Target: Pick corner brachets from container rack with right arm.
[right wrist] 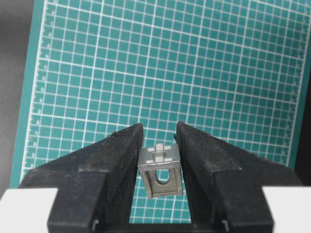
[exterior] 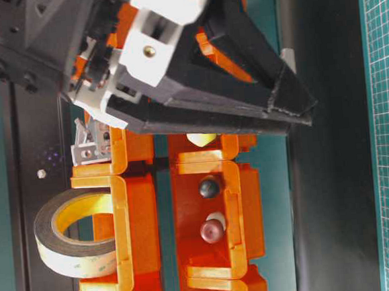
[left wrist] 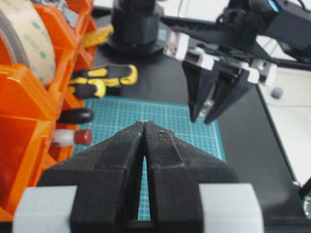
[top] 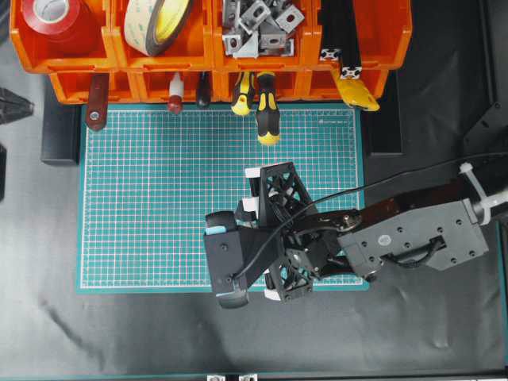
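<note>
The right gripper (right wrist: 156, 141) is clamped on one corner brachet (right wrist: 161, 170), which sits pinched between its two black fingers just behind the tips, above the green cutting mat (top: 159, 198) toward its near right corner. More corner brachets (top: 258, 28) lie heaped in the container rack (top: 373, 40) along the bench's far edge (third upper bin from the left). The left gripper (left wrist: 144, 127) has its jaws pressed together on nothing.

The green cutting mat (top: 159, 198) lies bare across its left and middle. Screwdriver handles (top: 266, 111) overhang its far edge from the container rack (top: 198, 55); the right arm (top: 413, 238) blocks the near-right corner.
</note>
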